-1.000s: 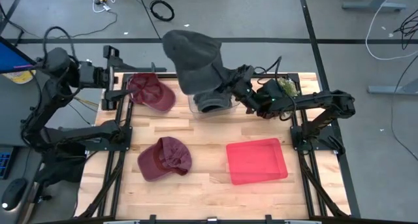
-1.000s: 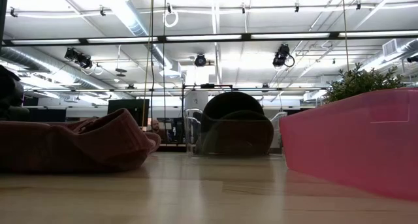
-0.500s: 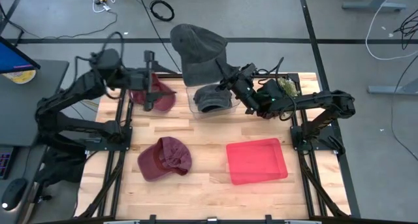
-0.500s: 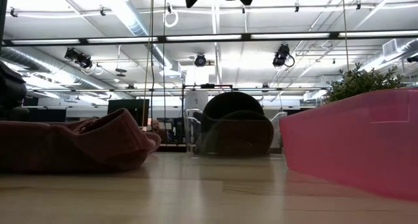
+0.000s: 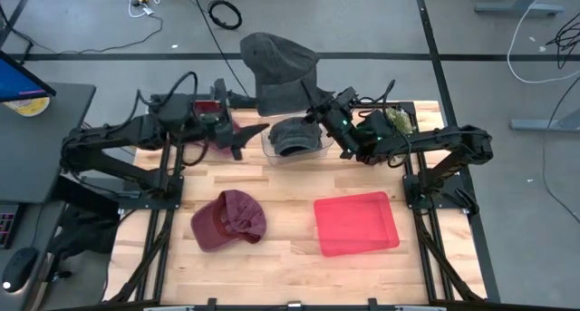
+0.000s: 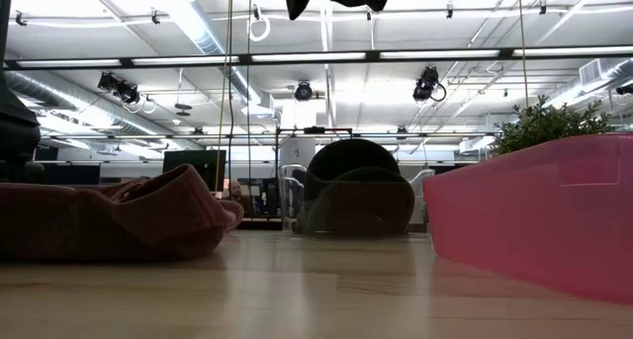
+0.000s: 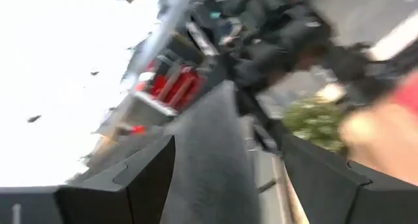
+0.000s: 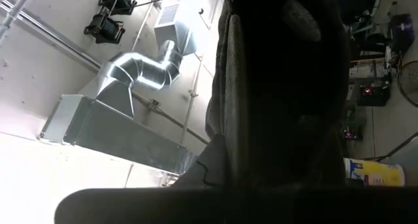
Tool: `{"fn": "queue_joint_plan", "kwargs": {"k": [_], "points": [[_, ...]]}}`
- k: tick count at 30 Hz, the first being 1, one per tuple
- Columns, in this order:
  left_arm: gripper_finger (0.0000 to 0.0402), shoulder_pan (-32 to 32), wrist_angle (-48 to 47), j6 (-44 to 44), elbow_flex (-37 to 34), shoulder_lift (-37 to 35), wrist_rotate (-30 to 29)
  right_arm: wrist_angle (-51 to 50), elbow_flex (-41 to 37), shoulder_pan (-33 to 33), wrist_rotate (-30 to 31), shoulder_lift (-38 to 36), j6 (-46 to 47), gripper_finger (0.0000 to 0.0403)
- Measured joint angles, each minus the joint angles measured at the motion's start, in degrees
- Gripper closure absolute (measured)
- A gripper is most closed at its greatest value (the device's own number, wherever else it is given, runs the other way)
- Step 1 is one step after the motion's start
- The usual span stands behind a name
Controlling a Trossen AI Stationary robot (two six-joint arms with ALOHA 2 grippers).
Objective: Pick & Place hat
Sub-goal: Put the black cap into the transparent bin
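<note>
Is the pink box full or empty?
Empty. From above, the pink box shows only its bare pink bottom, with no hat inside. The maroon cap lies beside it on the table.

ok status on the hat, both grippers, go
Right gripper shut on grey hat, held high above the clear bin. Left gripper open, beside that bin. Nothing blocking. Red tray empty.

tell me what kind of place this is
Probably a robotics lab or workshop: exposed ceiling ducts overhead, loose cables on the grey floor, and a wooden table in a metal frame.
</note>
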Motion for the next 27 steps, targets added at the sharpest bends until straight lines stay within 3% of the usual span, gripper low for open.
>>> {"fn": "queue_joint_plan", "kwargs": {"k": [6, 12, 22, 27], "points": [[0.0118, -3.2, 4.0, 8.8, 0.0, 4.6, -6.1, -0.1, 0.0, 0.1, 0.0, 0.0, 0.4, 0.0396], [0.0118, -4.5, 10.3, 13.6, 0.0, 9.1, -23.1, -0.6, 0.0, 0.5, -0.1, 0.0, -0.1, 0.0397], [0.0122, -4.5, 16.1, 14.6, 0.0, 9.7, -28.4, -1.6, 0.0, 1.5, -0.6, 0.0, -0.2, 0.0394], [0.0176, -5.0, 16.0, 14.6, 0.0, 9.7, -31.2, -3.2, 0.0, 1.5, -0.5, 0.0, -0.1, 0.0379]]}}
